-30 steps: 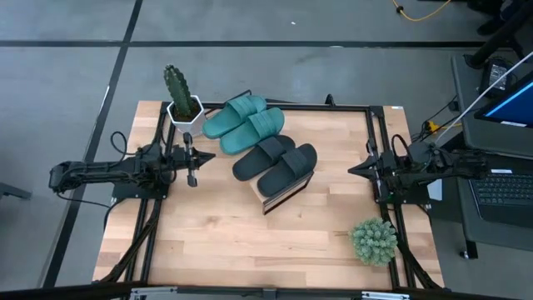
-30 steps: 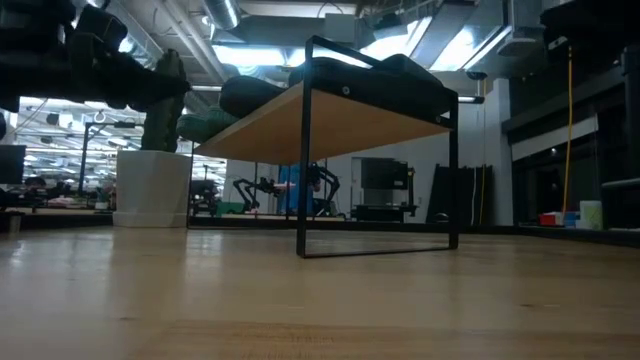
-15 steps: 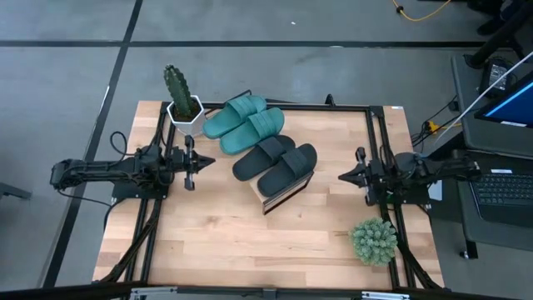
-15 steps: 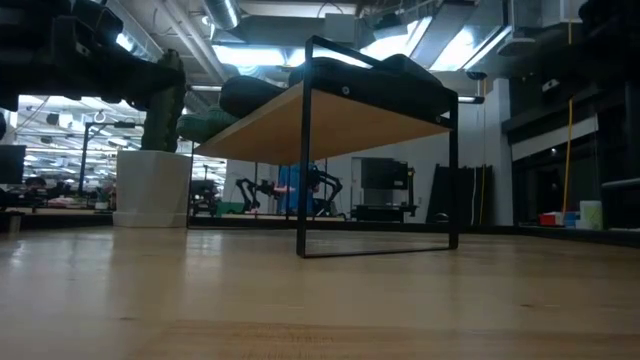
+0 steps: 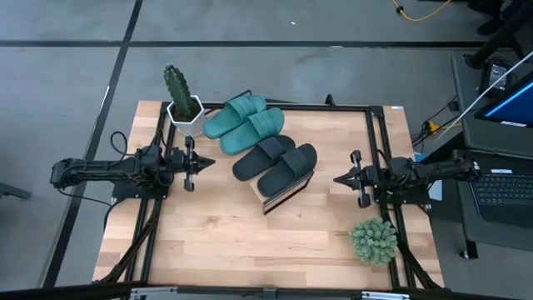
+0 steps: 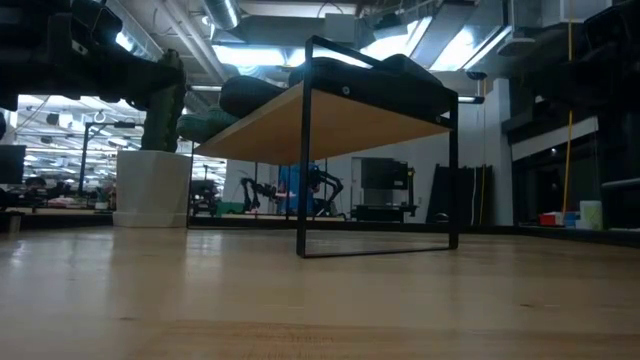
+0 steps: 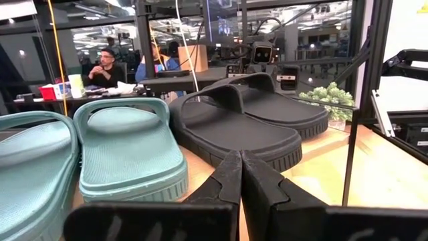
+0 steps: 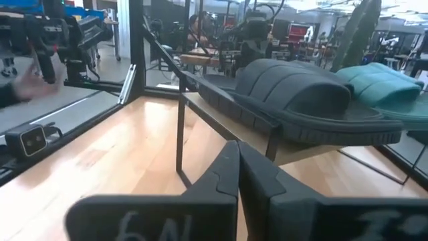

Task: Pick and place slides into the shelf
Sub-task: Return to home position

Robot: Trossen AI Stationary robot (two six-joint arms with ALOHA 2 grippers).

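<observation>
All four slides sit on the shelf [image 6: 330, 128]: teal pair [image 5: 244, 123] on the half toward the left arm, black pair [image 5: 275, 165] on the half toward the right arm. Left gripper [image 5: 201, 162] hangs just off the shelf on the left arm's side, fingers pressed together on nothing. Right gripper [image 5: 337, 177] is further off the opposite side, likewise clenched and empty.

Risks as I see them:
- The black pair sits close to the shelf's edge, so a knock could send one sliding off.
- The left arm is the closer one. A wide swing on retract could clip the shelf, or the cactus pot [image 5: 185, 112] just beside the teal pair.
</observation>
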